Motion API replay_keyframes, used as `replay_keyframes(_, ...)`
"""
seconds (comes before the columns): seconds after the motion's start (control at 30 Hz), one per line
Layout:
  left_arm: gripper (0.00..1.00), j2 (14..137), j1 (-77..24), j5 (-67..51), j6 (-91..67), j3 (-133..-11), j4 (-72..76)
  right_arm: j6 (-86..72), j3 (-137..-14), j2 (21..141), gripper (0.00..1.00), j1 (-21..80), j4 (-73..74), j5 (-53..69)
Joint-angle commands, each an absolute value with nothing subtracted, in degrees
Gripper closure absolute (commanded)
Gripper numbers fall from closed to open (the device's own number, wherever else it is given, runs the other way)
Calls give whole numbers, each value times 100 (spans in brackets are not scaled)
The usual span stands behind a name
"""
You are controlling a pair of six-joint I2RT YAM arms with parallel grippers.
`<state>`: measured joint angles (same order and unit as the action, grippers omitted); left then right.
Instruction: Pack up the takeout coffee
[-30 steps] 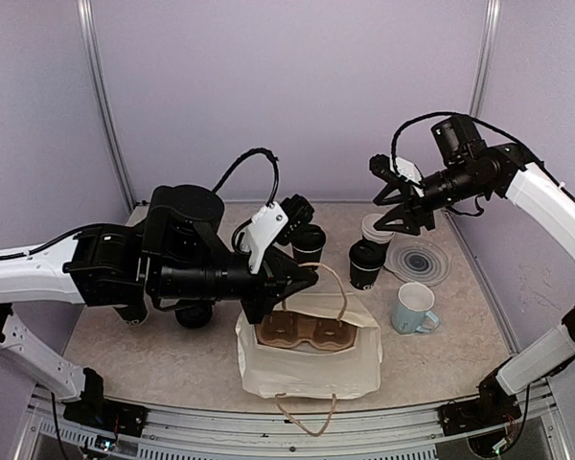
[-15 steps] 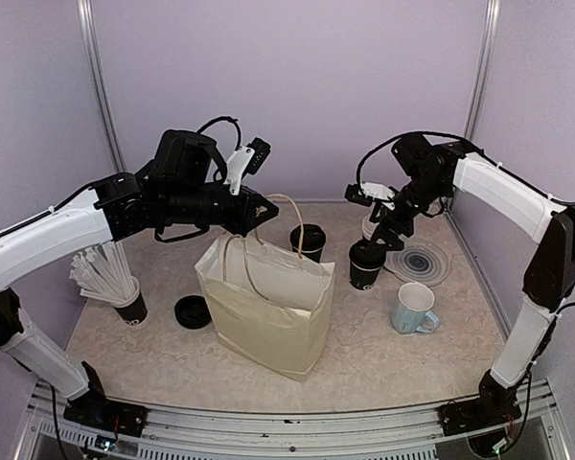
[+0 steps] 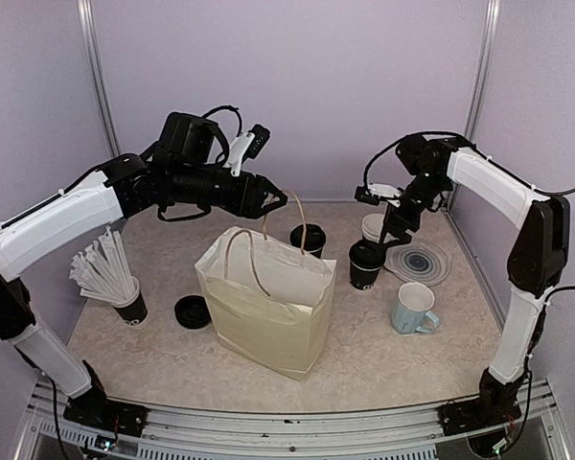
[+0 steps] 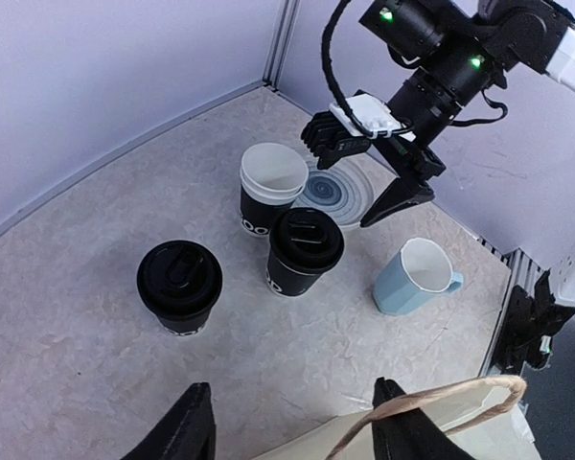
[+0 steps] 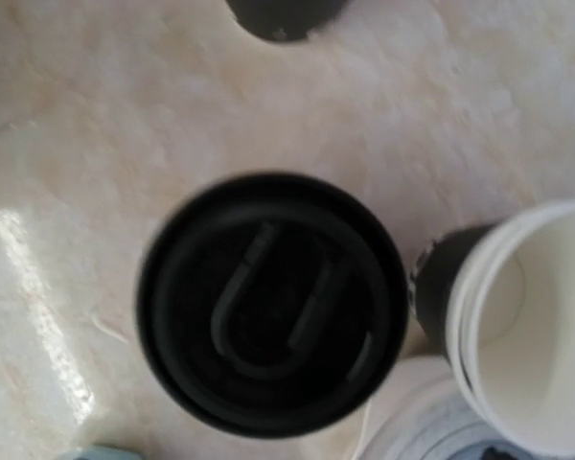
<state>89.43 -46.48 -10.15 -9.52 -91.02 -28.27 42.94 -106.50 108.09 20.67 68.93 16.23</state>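
Near: cream paper bag (image 3: pixel 268 307), flat a second ago, is now standing upright just below left pincer (image 3: pixel 271 199), whose fingers are spreading off the handle loop (image 4: pixel 441 398). Farther: right pincer (image 3: pixel 393 230), spread wide, is hovering directly above black lidded paper cup (image 3: pixel 366 264). Pickup looks next.

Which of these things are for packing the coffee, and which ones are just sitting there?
For the job:
white paper bag
lidded cup behind the bag
lidded cup beside the plate
open cup with no lid
loose black lid

Just lying about:
light-blue mug
cup of white sticks
swirly round plate
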Motion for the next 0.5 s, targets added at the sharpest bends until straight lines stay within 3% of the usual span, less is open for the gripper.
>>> replay_keyframes(0.0,39,8765,-4639,-1141,-817,-9139,-3158,4243,-10795,10998,14,2013,7179,1551)
replay_keyframes(0.1,32,8447,-4667,-1034,-794,-8858,-3110,4213,-10966,11118,14,2013,7169,1599)
replay_keyframes(0.3,31,8051,-4656,-811,-853,-8546,-3096,4191,-11301,11465,19,2074,7144,1586)
replay_keyframes(0.47,30,7983,-4658,-668,-919,-8503,-3168,4265,-11381,11629,16,2269,7167,1322)
